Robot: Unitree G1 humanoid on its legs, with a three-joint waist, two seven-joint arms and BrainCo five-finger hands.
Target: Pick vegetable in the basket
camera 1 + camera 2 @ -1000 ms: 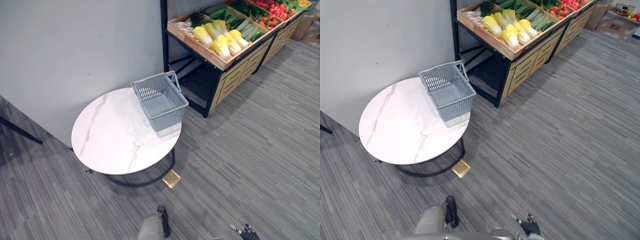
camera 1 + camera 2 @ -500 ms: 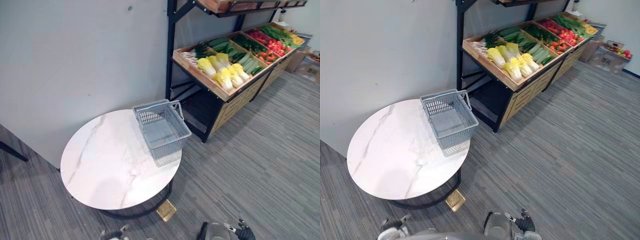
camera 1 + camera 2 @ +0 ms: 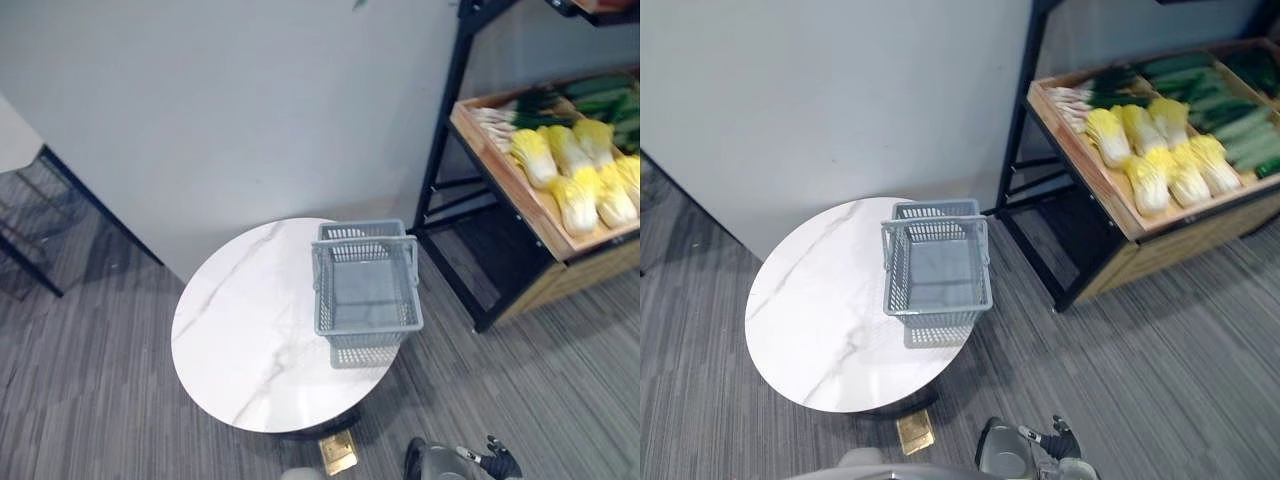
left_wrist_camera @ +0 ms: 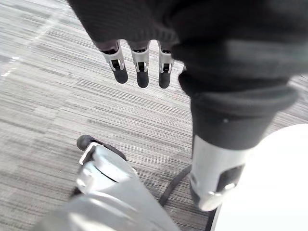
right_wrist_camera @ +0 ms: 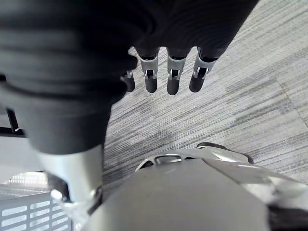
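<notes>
Left hand [image 4: 141, 65]: hangs loose over the carpet [image 4: 53, 86], fingers straight and pointing down, grips nothing, touches nothing. Right hand [image 5: 173, 72]: the same, relaxed and unclenched, dark tips above the striped floor, holds nothing.

Just beside the left arm: pale edge of the table [image 4: 279, 178]. In the head views: round table [image 3: 245, 335], white marble-look top with thin grey veins, on a dark metal base. Near its rim on the side toward the stand: basket [image 3: 365, 348], grey plastic, rectangular, mesh walls, solid bare bottom, a thin handle bar across its width. Sits upright.

On the floor under the table's near edge: small brass-coloured square block [image 3: 338, 452].

To the right, well apart from both hands and from the basket: produce stand with a black metal frame [image 3: 442, 150] and a tilted wooden tray [image 3: 525, 212]. In the tray: cabbages [image 3: 572, 178], long heads, yellow leaves with white bases, lying side by side in rows. Beyond them: green vegetables [image 3: 1230, 120], long and dark, and a bunch with white ends [image 3: 1078, 96].

Behind the table: plain grey wall [image 3: 250, 100], smooth. Below: grey carpet in fine streaks, running under table and stand.
</notes>
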